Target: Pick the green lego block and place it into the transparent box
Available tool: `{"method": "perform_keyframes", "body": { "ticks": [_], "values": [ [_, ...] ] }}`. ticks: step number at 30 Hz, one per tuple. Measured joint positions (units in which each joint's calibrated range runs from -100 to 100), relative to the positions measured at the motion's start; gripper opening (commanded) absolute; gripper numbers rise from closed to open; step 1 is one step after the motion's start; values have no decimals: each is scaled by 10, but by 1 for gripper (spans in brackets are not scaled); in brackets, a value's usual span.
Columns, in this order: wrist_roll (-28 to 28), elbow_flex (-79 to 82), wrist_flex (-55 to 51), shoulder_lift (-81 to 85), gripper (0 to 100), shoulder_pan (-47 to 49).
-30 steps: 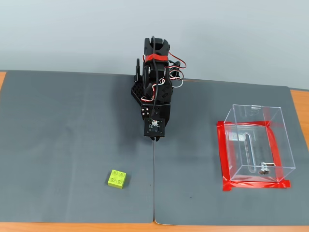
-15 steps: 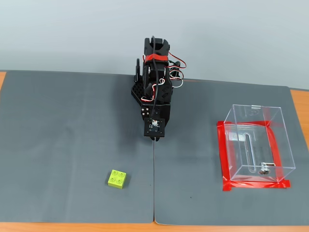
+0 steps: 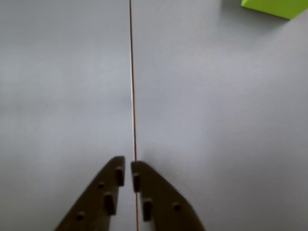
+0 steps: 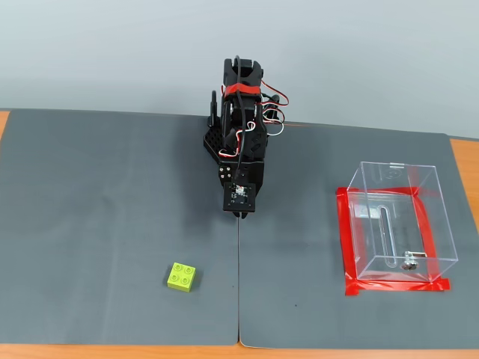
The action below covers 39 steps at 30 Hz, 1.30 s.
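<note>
The green lego block (image 4: 182,277) lies on the grey mat, front left of the arm in the fixed view; only its edge (image 3: 275,6) shows at the top right of the wrist view. The transparent box (image 4: 397,223) stands on the right inside a red tape outline, with nothing green in it. My gripper (image 3: 128,166) is shut, its two dark fingers together over the seam between the mats, holding nothing. In the fixed view the gripper (image 4: 240,215) hangs folded below the arm at centre, well apart from block and box.
Two grey mats (image 4: 112,224) meet at a seam (image 4: 239,284) running toward the front edge. Orange table (image 4: 464,161) shows at the sides and front. The arm's base (image 4: 236,138) stands at the back centre.
</note>
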<state>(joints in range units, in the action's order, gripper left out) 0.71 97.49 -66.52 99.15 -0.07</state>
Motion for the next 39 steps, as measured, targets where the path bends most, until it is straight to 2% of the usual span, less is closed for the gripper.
{"method": "perform_keyframes", "body": {
  "ticks": [25, 32, 39],
  "values": [
    [1, 0, 0, 0, 2, 3],
    [5, -1, 0, -2, 2, 46],
    [0, -44, 45, -114, 2, 43]
  ]
}}
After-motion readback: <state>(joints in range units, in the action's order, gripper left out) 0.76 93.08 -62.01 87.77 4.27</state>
